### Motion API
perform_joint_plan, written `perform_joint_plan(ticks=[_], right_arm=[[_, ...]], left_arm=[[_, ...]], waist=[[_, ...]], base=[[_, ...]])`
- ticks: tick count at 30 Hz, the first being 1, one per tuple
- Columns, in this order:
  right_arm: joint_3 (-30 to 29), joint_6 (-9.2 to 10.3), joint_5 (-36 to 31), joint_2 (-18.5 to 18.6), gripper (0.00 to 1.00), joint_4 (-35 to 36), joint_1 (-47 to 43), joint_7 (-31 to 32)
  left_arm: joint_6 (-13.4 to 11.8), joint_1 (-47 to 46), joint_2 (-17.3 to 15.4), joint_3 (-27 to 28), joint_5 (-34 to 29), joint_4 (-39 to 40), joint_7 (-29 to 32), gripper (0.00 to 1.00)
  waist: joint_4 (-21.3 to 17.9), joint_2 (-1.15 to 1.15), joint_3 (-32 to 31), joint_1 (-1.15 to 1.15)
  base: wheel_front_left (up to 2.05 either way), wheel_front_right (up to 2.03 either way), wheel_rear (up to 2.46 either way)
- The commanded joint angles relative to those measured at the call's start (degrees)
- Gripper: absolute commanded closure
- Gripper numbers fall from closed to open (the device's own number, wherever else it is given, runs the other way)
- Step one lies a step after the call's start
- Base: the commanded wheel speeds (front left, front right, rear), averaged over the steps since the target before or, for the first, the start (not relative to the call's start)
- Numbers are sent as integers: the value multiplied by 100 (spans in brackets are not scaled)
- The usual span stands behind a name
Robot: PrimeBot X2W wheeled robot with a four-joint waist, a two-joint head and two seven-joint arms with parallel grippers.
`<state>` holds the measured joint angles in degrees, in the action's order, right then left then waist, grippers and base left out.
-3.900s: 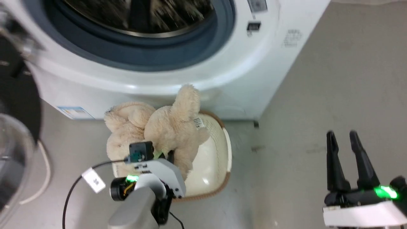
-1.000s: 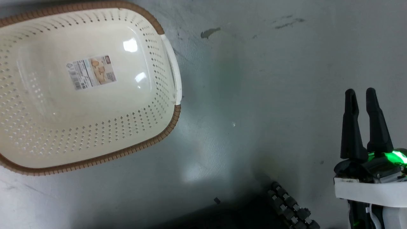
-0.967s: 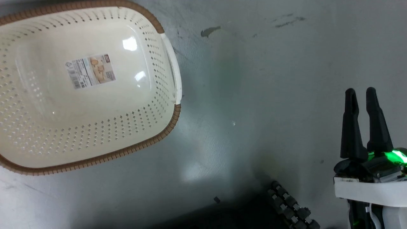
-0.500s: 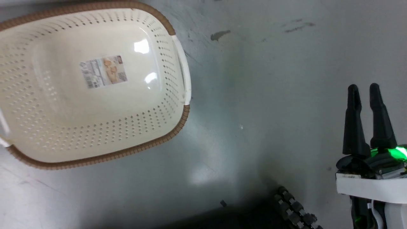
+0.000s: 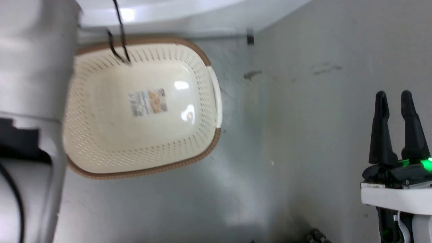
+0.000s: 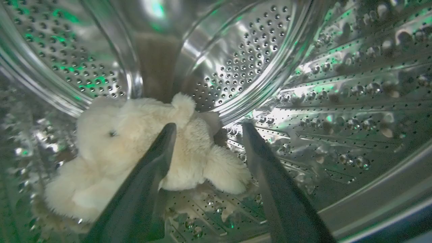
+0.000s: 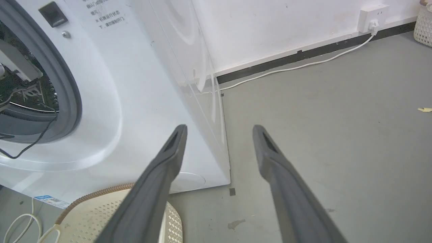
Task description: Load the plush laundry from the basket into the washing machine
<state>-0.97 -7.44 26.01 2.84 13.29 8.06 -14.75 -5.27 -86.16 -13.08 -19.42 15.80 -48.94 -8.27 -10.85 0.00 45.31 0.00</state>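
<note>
The cream plush bear lies on the floor of the washing machine's shiny perforated drum. My left gripper is open inside the drum just above the bear, its left finger crossing in front of the bear's body. The basket stands on the floor with only its label inside, below the white washing machine. My pale left forearm runs up the left of the head view. My right gripper hangs open over bare floor, holding nothing. From the right wrist, that gripper points past the washing machine and the basket.
A thin black cable dangles from my left arm over the basket's far rim. A white power cord runs along the skirting to a wall socket. A white woven bin stands far right. Grey floor spreads right of the washer.
The head camera has swung, bringing the washer's base and my left forearm into view. Earlier my left gripper held the bear over the basket; now the bear is in the drum. The right gripper is still open but lower.
</note>
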Motion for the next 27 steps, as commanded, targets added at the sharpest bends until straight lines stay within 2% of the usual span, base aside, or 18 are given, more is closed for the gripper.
perform_joint_plan(ticks=[1, 5, 12, 20, 27], right_arm=[[-37, -5, -52, 4, 0, -34, -89, -25], [-63, -5, -117, 4, 0, -77, -166, -25], [19, -5, -236, 4, 0, -325, -377, -25], [80, -5, -260, 4, 0, -550, -571, -25], [121, -5, -264, 4, 0, -746, -853, -25]], left_arm=[[61, 260, 30, -82, -4, -73, -79, 0], [65, 617, 166, -114, 74, -154, -222, 0], [95, 1636, 496, -107, 349, -277, -506, 0], [152, 2550, 608, -25, 588, -236, -627, 0], [157, 3622, 645, 158, 789, 254, -669, 0]], waist=[[242, 0, -434, 0], [389, 0, -713, 0], [630, 0, -1590, 0], [686, 0, -2357, 0], [741, 0, -3097, 0]], base=[[0, 0, 0], [0, 0, 0], [0, 0, 0], [0, 0, 0], [0, 0, 0]])
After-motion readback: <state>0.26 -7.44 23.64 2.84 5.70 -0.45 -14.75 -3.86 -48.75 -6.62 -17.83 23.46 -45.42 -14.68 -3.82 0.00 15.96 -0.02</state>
